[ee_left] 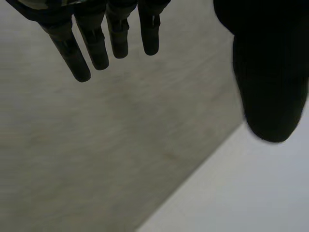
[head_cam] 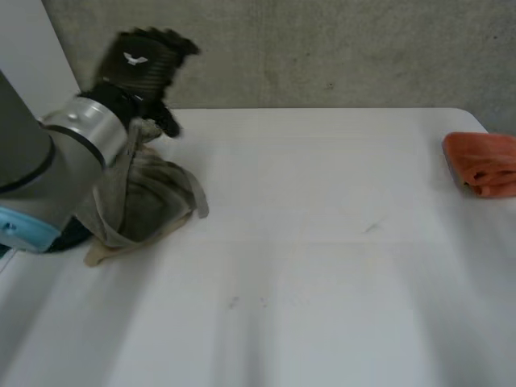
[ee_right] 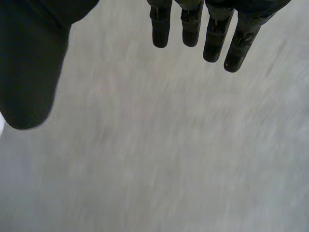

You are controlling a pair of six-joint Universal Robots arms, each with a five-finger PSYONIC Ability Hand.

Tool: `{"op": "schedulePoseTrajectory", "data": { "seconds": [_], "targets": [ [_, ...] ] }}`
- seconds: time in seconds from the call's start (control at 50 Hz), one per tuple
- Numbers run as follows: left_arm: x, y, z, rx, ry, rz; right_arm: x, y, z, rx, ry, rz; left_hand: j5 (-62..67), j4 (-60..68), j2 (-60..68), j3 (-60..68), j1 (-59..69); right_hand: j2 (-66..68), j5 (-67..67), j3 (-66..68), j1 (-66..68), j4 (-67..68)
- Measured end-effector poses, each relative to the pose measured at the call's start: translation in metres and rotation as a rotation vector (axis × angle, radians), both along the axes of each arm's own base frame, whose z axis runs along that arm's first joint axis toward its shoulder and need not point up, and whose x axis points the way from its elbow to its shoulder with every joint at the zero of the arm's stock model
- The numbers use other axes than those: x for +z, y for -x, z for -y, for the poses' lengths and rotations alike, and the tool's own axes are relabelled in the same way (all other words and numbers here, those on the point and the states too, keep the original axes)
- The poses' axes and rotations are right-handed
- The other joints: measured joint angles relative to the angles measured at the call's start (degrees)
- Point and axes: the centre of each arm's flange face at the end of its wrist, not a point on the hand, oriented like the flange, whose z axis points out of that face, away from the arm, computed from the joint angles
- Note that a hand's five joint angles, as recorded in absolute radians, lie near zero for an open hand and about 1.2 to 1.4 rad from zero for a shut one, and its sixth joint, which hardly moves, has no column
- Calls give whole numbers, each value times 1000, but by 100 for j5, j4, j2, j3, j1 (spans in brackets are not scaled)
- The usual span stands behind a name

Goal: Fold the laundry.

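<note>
A crumpled grey-beige cloth (head_cam: 149,201) lies at the table's left side, close against my left arm, and a strip of it rises toward the wrist. My left hand (head_cam: 141,64) is lifted above the cloth near the table's far edge, pointing at the wall. In the left wrist view this hand (ee_left: 96,43) has straight fingers, the thumb stands apart, and nothing is held. My right hand (ee_right: 190,24) is open too, fingers straight over a plain grey surface, empty. A folded orange cloth (head_cam: 484,164) rests at the table's far right edge.
The white table (head_cam: 322,242) stretches wide between the two cloths. A grey wall (head_cam: 322,48) stands just behind its far edge. Beyond the left hand's thumb lies the table's edge (ee_left: 251,193).
</note>
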Motion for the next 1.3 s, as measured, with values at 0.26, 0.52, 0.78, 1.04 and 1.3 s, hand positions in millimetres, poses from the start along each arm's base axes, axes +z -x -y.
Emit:
{"op": "schedulePoseTrajectory", "data": {
  "seconds": [0.26, 0.52, 0.78, 1.04, 1.3],
  "targets": [
    [-101, -63, 82, 257, -26, 483, -68, -122, -140, 535, -212, 77, 0, 0, 0, 0, 0, 0, 0, 0, 0, 0],
    [-128, -68, 91, 265, -57, 513, -117, -115, -162, 507, -383, 75, 4727, 5312, 4859, 4971, 4075, 0, 0, -3, 0, 0],
    [-31, 24, -3, 8, 83, 133, -116, -108, -158, 441, -380, 98, 4727, 5461, 5241, 5378, 4191, 0, 0, 0, 0, 0],
    [-87, 95, -73, -270, -191, 0, -104, -93, -146, 384, -391, 249, 382, 377, 381, 390, 1, 0, 0, -3, 0, 0],
    [-55, 24, -26, -55, -144, -25, -98, -87, -149, 407, -557, 395, -8, -31, -12, -32, -104, 0, 0, 0, 0, 0]
  ]
}}
